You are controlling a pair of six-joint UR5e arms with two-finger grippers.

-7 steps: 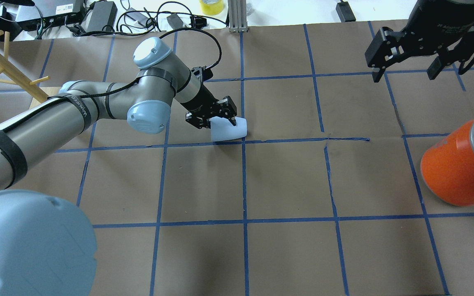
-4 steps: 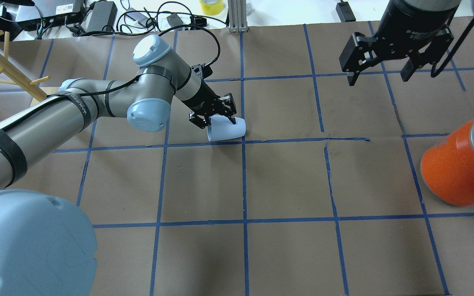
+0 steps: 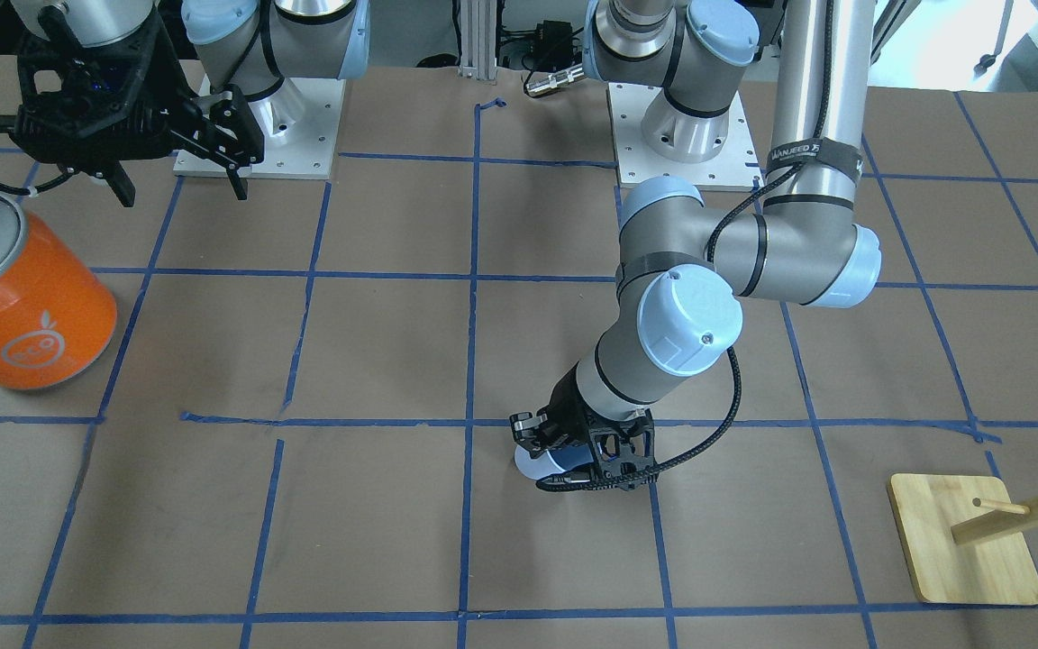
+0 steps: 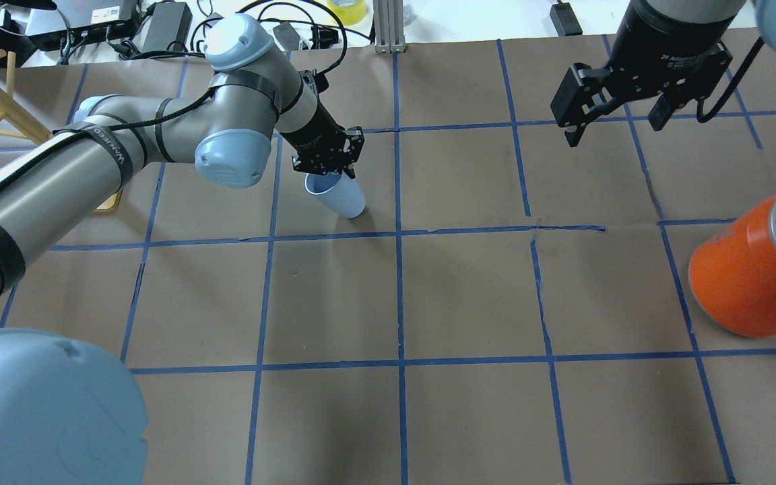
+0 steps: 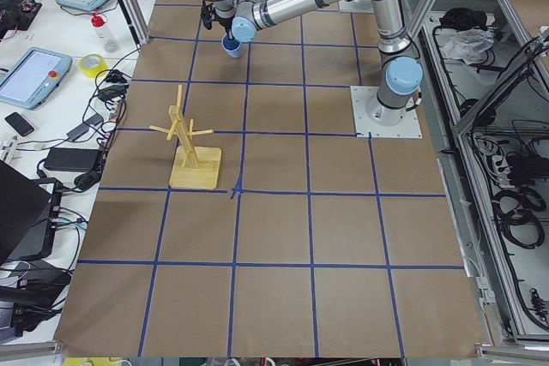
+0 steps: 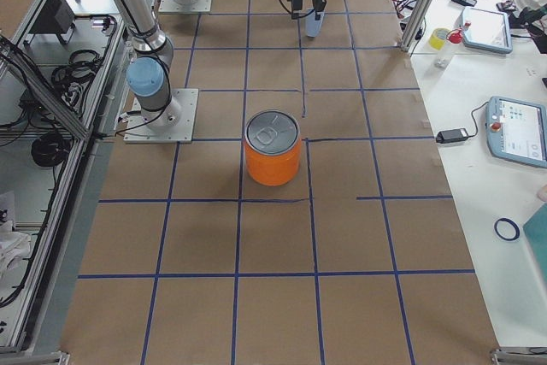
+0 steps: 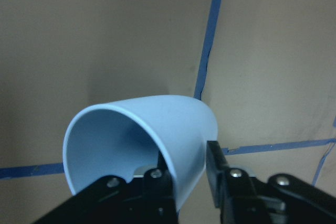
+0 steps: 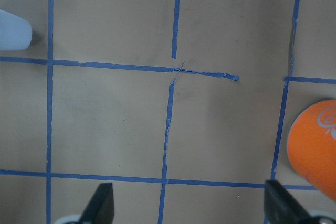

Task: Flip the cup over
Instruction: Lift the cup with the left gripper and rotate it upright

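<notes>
Near the middle of the brown paper-covered counter (image 4: 469, 296), the left claw (image 4: 331, 174) pinches the small pale lavender-blue plastic cup (image 4: 341, 199) by its rim.
One finger sits inside the mouth and one outside the wall, and the cup hangs tilted, mouth up toward the claw and base slanting down; I cannot tell whether the base touches the counter. That thin-wall pinch on smooth tapered plastic looks risky: the cup could swivel or slip out during the turn. Letting go while it leans would likely tip it onto its side to roll away. The right claw (image 4: 612, 131) hovers spread wide and empty, well apart, near the large orange can with a silver lid (image 4: 745, 276).
</notes>
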